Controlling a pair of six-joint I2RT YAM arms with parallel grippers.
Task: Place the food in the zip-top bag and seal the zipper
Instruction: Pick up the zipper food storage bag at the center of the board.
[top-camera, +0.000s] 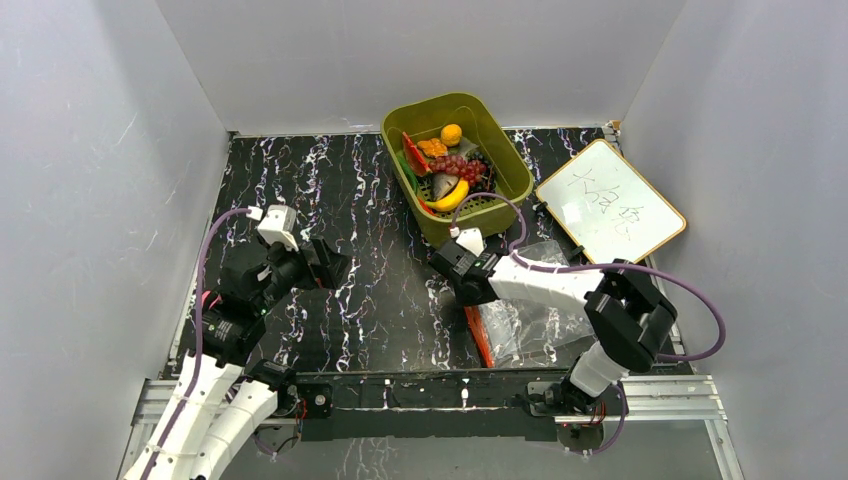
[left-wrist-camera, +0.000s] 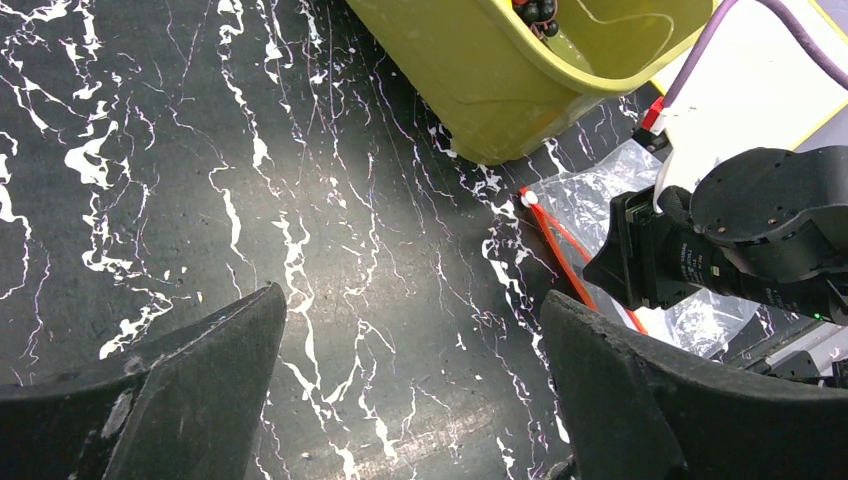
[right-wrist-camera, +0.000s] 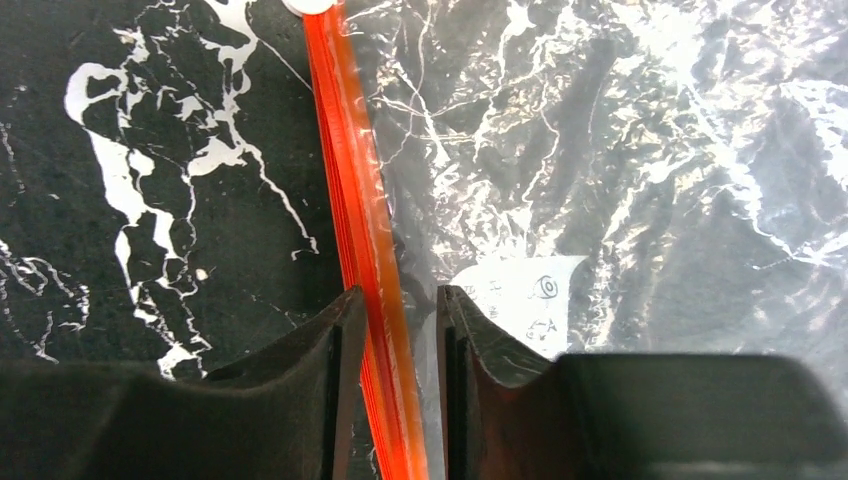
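With the toy food (top-camera: 450, 165) in the olive-green slotted plastic basket (top-camera: 508, 150), step 1 is opening the clear crinkly zip-top bag (top-camera: 530, 310) just beside the basket: the right gripper (right-wrist-camera: 400, 295) hugs the thin red-orange zipper (right-wrist-camera: 360, 200), pinching or not I cannot tell, the left gripper (left-wrist-camera: 412, 310) is spread wide, and next needs a firm grip.

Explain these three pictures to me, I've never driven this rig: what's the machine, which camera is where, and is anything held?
Two robot arms sit at a black marbled table. The wide picture looks down from above; the other two come from cameras on each wrist. The left gripper hangs open and empty. The right gripper straddles the red-orange zipper of the clear zip-top bag; whether it pinches is unclear. The food lies in a green basket, beside a whiteboard.
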